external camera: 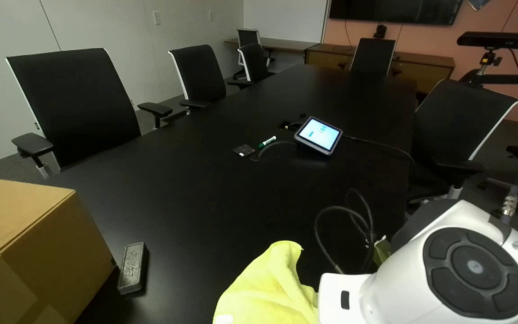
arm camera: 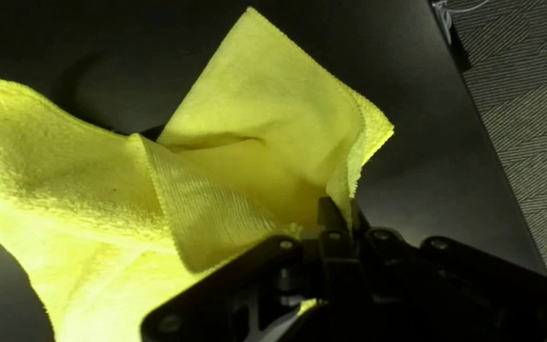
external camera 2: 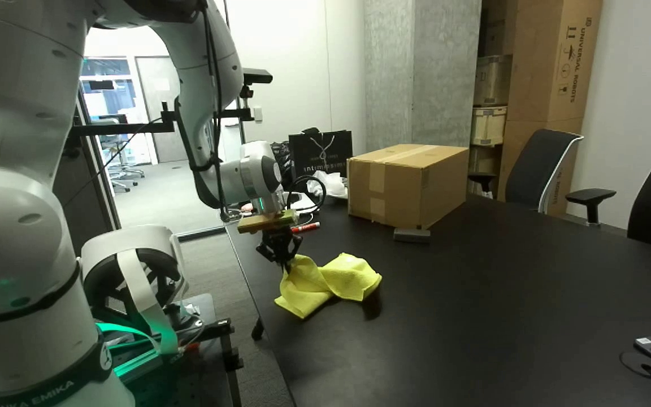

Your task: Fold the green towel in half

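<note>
The green towel [external camera 2: 351,277] lies crumpled and twisted on the black table near its edge, partly raised at the gripper. It also shows in an exterior view [external camera: 263,288], partly cut off by the frame and hidden by the white arm. In the wrist view the towel [arm camera: 273,90] has a flat corner pointing up and a folded-over ribbed part to the left. My gripper [arm camera: 342,211] is shut on the towel's edge, with cloth pinched between the fingertips. In an exterior view the gripper [external camera 2: 286,264] points down at the towel's near-edge side, just above the table.
A tan cardboard box [external camera 2: 399,181] stands on the table, with a dark eraser [external camera 2: 412,235] beside it. A red marker [external camera 2: 306,227] lies behind the gripper. A tablet [external camera: 318,135], a green marker [external camera: 267,141] and a loose black cable [external camera: 369,225] are on the table.
</note>
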`<state>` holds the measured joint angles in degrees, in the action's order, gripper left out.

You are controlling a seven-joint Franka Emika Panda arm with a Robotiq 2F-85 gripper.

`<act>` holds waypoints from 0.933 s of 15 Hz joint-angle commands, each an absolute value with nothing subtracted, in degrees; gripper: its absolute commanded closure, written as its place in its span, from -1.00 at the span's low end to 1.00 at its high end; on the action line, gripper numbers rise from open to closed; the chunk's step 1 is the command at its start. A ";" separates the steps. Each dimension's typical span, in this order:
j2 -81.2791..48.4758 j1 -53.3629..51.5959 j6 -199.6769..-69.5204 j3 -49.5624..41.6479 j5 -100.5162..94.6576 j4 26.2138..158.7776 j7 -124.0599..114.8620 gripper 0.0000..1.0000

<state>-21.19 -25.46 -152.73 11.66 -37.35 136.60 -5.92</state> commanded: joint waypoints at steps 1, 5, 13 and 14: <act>-23.28 -24.80 -150.27 13.53 -35.14 135.20 -0.59 0.40; -22.53 -24.05 -150.09 14.16 -33.95 135.49 2.14 -0.14; -20.43 -22.92 -150.53 10.36 -36.00 134.64 0.75 -1.00; -20.36 -22.58 -150.97 8.88 -37.15 134.50 -0.11 -1.00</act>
